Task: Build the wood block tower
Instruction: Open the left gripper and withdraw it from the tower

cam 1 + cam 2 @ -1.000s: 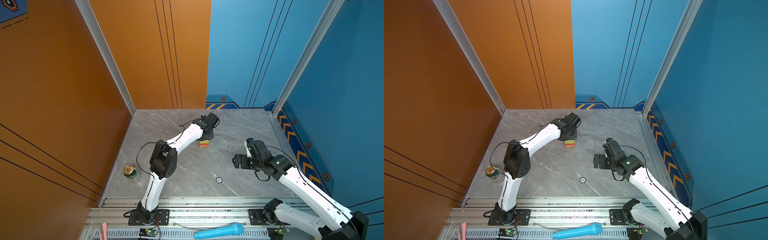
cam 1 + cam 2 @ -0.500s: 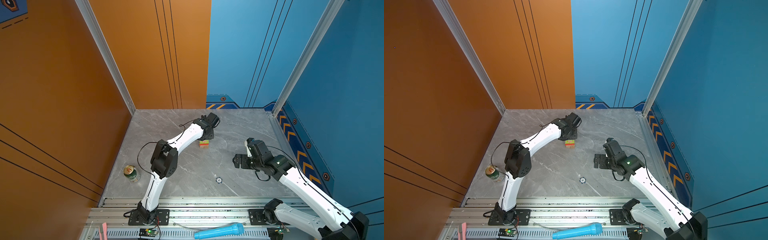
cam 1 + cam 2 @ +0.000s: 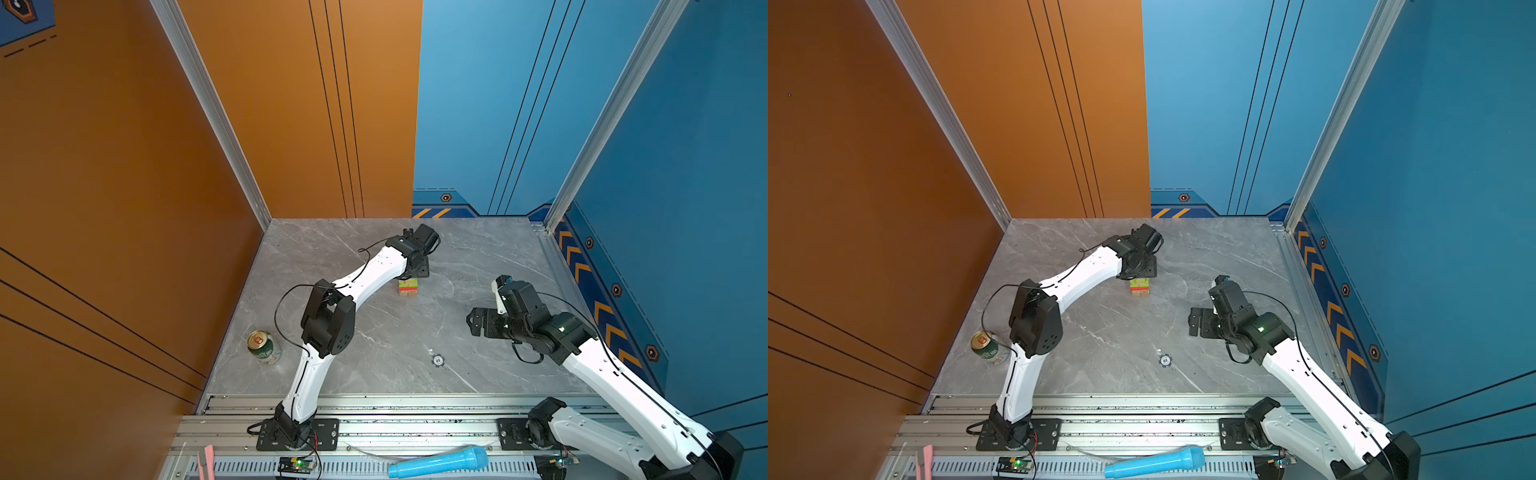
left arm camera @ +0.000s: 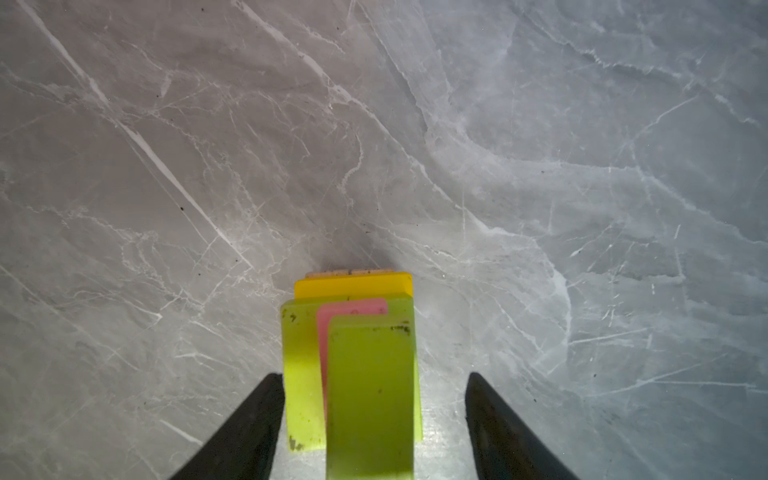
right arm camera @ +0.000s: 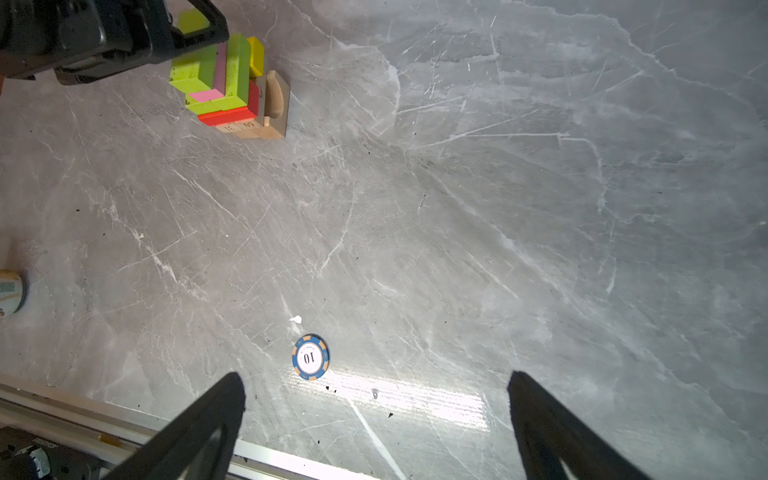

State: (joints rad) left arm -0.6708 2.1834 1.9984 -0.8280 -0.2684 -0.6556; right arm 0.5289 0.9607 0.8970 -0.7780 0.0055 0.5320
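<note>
1. My left gripper [image 4: 372,375] has its jaws apart, straddling the top of the tower [image 4: 353,353]. One finger [image 4: 266,415] is just beside a lime side and the other stands clear. Nothing is gripped.
2. The top block [image 4: 370,395] is lime. It lies over a pink block [image 4: 353,307] and a second lime block [image 4: 301,374], with a yellow block [image 4: 353,284] lower down.
3. The right wrist view shows a red block [image 5: 228,115] and tan blocks [image 5: 266,124] at the base.
4. In both top views the tower [image 3: 407,287] [image 3: 1139,286] stands on the table [image 3: 374,332], a little past its centre toward the far edge.
5. My right gripper [image 5: 375,374] has its jaws wide open and empty. It hovers over the table's right half, well apart from the tower.
6. A blue-and-white chip [image 5: 310,357] lies near the near edge. A can [image 3: 263,347] stands by the left edge, toward the near-left corner.
</note>
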